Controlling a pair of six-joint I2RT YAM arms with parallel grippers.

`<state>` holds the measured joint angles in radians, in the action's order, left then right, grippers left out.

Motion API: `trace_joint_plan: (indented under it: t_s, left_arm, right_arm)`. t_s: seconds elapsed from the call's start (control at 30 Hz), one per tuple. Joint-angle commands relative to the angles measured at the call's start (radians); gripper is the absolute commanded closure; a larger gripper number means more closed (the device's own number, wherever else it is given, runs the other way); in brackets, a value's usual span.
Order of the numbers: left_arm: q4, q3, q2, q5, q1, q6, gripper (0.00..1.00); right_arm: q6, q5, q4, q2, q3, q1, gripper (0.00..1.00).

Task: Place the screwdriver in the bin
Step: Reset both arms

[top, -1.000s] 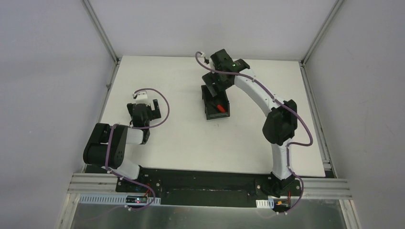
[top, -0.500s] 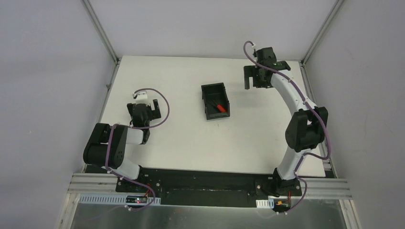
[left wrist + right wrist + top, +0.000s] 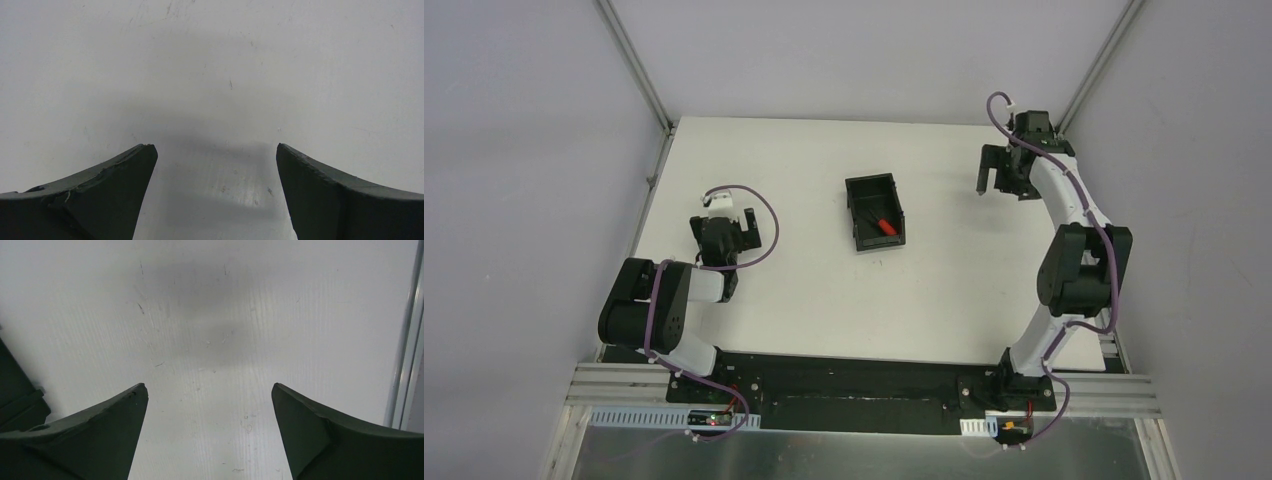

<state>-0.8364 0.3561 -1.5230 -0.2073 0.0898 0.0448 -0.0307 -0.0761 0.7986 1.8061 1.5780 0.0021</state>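
Observation:
The black bin (image 3: 876, 212) stands on the white table near its middle in the top view. The screwdriver (image 3: 885, 226), with its red handle, lies inside the bin near its front right corner. My right gripper (image 3: 998, 180) is open and empty, above the table at the far right, well to the right of the bin. Its wrist view shows only bare table between the open jaws (image 3: 210, 390). My left gripper (image 3: 724, 232) is open and empty, low over the table at the left. Bare table shows between its jaws (image 3: 215, 150).
A metal frame rail (image 3: 407, 340) runs along the table's right edge, close to my right gripper. Grey walls stand around the table on three sides. The arm bases sit at the near edge.
My right gripper has moved from over the bin to the far right of the table, empty. The screwdriver stays in the bin. The left arm has not moved.

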Motion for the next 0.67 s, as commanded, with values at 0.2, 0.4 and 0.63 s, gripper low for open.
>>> trace_joint_plan:
  t_s: [0.2, 0.4, 0.63]
  left_arm:
    - [-0.013, -0.002, 0.021, 0.008, -0.007, 0.008, 0.01]
    - [-0.013, -0.001, 0.021, 0.007, -0.007, 0.008, 0.01]
    - [-0.013, -0.002, 0.021, 0.007, -0.007, 0.008, 0.01]
  right_arm:
    - [0.023, 0.138, -0.054, -0.074, -0.052, -0.103, 0.02]
    - [0.086, 0.115, -0.094, -0.106, -0.092, -0.103, 0.02]
    - [0.079, 0.114, -0.129, -0.128, -0.117, -0.11, 0.02]
